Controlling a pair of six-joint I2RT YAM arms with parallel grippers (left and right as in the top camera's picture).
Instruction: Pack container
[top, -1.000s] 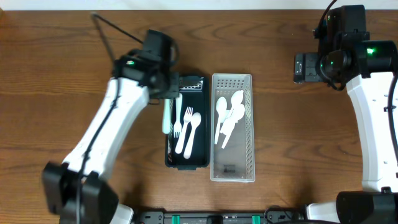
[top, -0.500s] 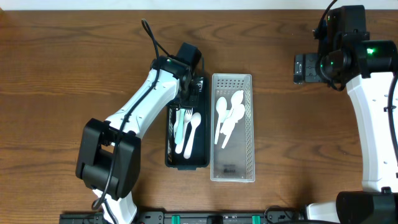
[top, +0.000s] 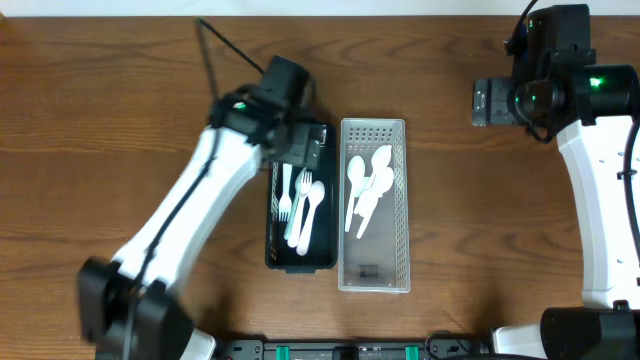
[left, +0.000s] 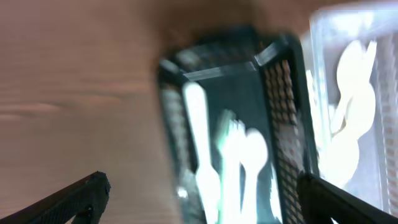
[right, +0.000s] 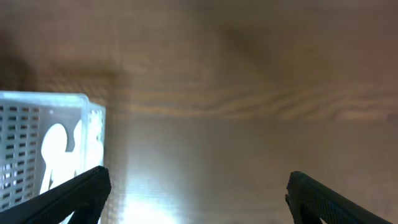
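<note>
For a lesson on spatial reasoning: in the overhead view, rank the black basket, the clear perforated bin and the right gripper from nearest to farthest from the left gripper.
Measured from the left gripper:
1. Black basket: directly beneath it, at the basket's far end.
2. Clear perforated bin: alongside the basket, on its right.
3. Right gripper: well off to the right, beyond the bin.

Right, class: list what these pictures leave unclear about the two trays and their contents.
- Overhead: the left arm covers the far end of the black tray.
- Left wrist: blur smears the cutlery; types uncertain.
- Right wrist: the clear tray is cut by the left edge.
</note>
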